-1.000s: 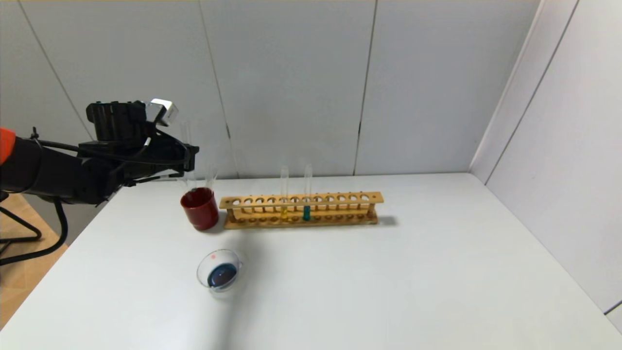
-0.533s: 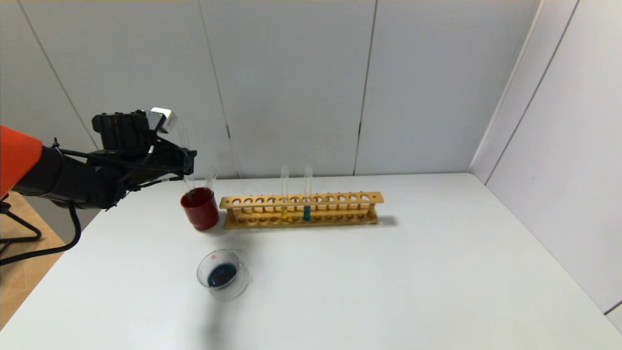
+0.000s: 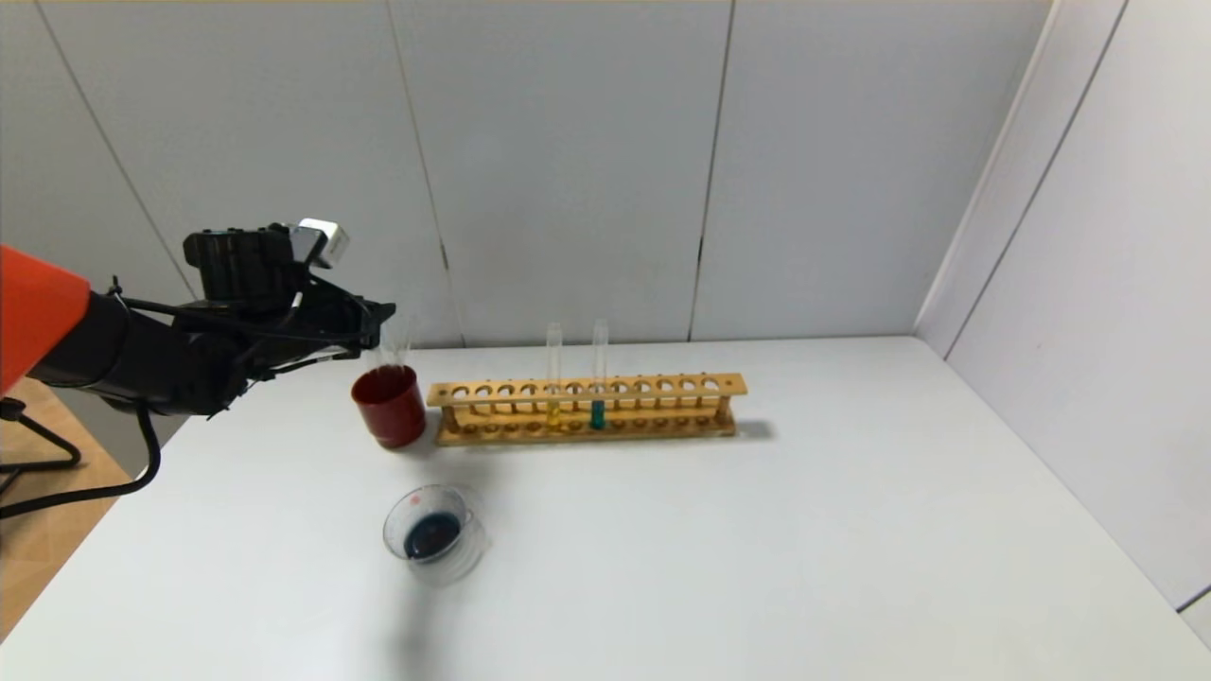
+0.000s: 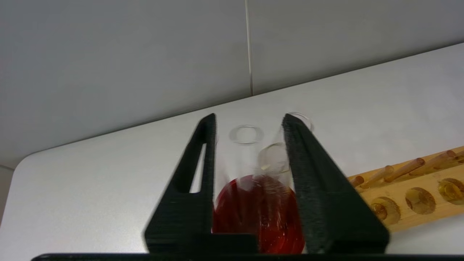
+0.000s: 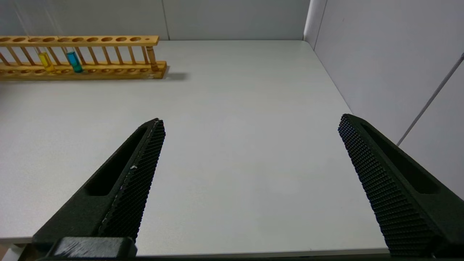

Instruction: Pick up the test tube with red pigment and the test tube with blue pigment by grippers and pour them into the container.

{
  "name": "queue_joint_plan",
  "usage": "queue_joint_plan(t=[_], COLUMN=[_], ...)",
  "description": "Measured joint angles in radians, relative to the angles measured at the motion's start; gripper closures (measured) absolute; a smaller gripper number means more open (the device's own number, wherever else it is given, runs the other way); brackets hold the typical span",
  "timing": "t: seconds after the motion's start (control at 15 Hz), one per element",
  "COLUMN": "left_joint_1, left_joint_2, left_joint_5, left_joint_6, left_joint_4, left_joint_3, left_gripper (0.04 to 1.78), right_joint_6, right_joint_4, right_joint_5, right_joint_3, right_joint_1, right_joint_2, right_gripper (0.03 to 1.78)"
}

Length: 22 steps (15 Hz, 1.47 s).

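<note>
My left gripper [image 3: 381, 313] hovers just above the dark red cup [image 3: 390, 408] at the back left, its fingers open [image 4: 249, 119]. Two clear glass tubes [image 3: 398, 339] with no coloured liquid showing lean in that cup; in the left wrist view their rims [image 4: 246, 134] sit between the spread fingers, loose. No test tube holding red pigment is in view. The container [image 3: 434, 534], a small clear glass dish, stands nearer the front with dark blue liquid in it. My right gripper [image 5: 250, 121] hangs open over bare table, holding nothing.
A wooden tube rack [image 3: 587, 408] stands right of the red cup, carrying a yellow-liquid tube [image 3: 553, 378] and a teal-liquid tube [image 3: 598, 376]. Walls close off the back and right side. The table's left edge [image 3: 114, 501] runs below my left arm.
The left gripper held a clear tube upright above the red cup; it has opened, and the tube has dropped into the cup beside the other. The gripper shifted slightly right.
</note>
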Motion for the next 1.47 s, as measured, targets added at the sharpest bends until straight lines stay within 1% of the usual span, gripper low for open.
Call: queue_joint_plan(t=[0.2,0.33,0.47,0.53,0.67,0.8,0.93,1.2,1.33,1.47], left_joint_1=[-0.002,-0.004,-0.012,-0.017,-0.026,-0.030,-0.032,-0.033,-0.032,-0.031], left_joint_2=[-0.039,-0.082,-0.151,-0.200,-0.311,-0.451,-0.607,-0.931,-1.093,-1.246], left_joint_5=[-0.001,0.000,0.002,0.007,0.023,0.065,0.105,0.143,0.182,0.209], left_joint_6=[0.000,0.000,0.001,0.002,0.006,0.010,0.012,0.010,0.008,0.007], left_joint_4=[0.001,0.001,0.001,0.005,0.019,0.071,0.163,0.371,0.477,0.535], left_joint_3=[0.022,0.045,0.078,0.098,0.139,0.184,0.220,0.271,0.310,0.375], left_gripper=[0.52,0.27,0.13,0.09,0.08,0.08,0.08,0.08,0.08,0.08], right_joint_6=[0.000,0.000,0.000,0.000,0.000,0.000,0.000,0.000,0.000,0.000], right_joint_4=[0.000,0.000,0.000,0.000,0.000,0.000,0.000,0.000,0.000,0.000], right_joint_5=[0.000,0.000,0.000,0.000,0.000,0.000,0.000,0.000,0.000,0.000], right_joint_3=[0.000,0.000,0.000,0.000,0.000,0.000,0.000,0.000,0.000,0.000], right_joint_1=[0.000,0.000,0.000,0.000,0.000,0.000,0.000,0.000,0.000,0.000], right_joint_2=[0.000,0.000,0.000,0.000,0.000,0.000,0.000,0.000,0.000,0.000], right_gripper=[0.06,0.06,0.06,0.06,0.06,0.06,0.06,0.06,0.06,0.06])
